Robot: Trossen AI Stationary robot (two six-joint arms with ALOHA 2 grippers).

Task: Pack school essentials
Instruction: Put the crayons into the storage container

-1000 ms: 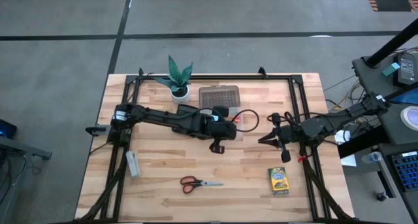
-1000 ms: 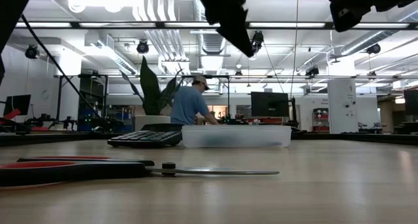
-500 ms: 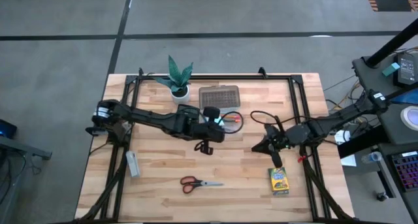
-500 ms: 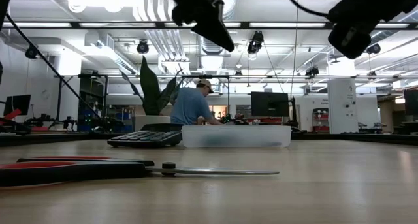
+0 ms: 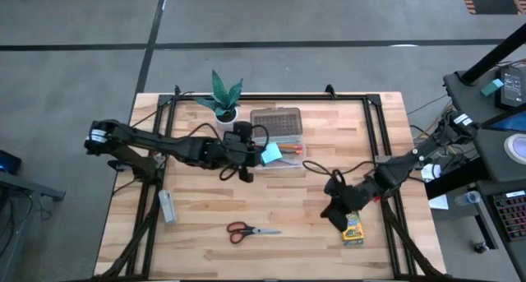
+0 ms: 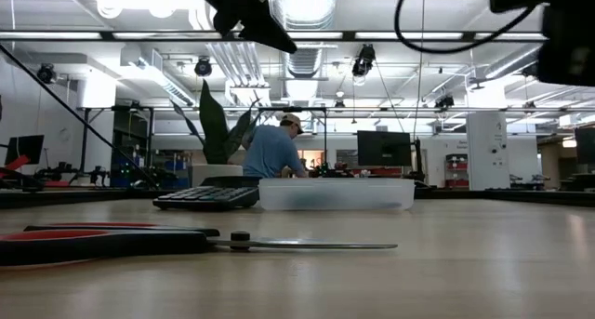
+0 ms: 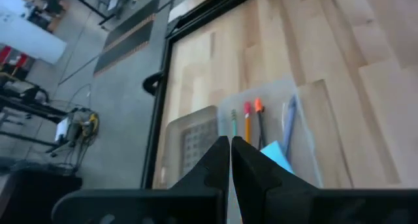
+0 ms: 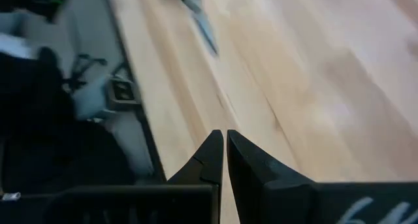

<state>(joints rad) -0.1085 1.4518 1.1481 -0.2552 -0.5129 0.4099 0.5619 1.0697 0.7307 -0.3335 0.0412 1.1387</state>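
While my left wrist camera showed the thin pencils (image 7: 247, 121) and light-blue note pad (image 7: 277, 157) in the clear box (image 7: 297, 113), the overhead showed my right gripper (image 5: 335, 210), fingers pressed together, beside the crayon box (image 5: 352, 228). The scissors (image 5: 250, 230) lay near the front edge, bare wood around them. My left gripper (image 5: 244, 172), also pressed together, had pulled back leftward from a second earlier.
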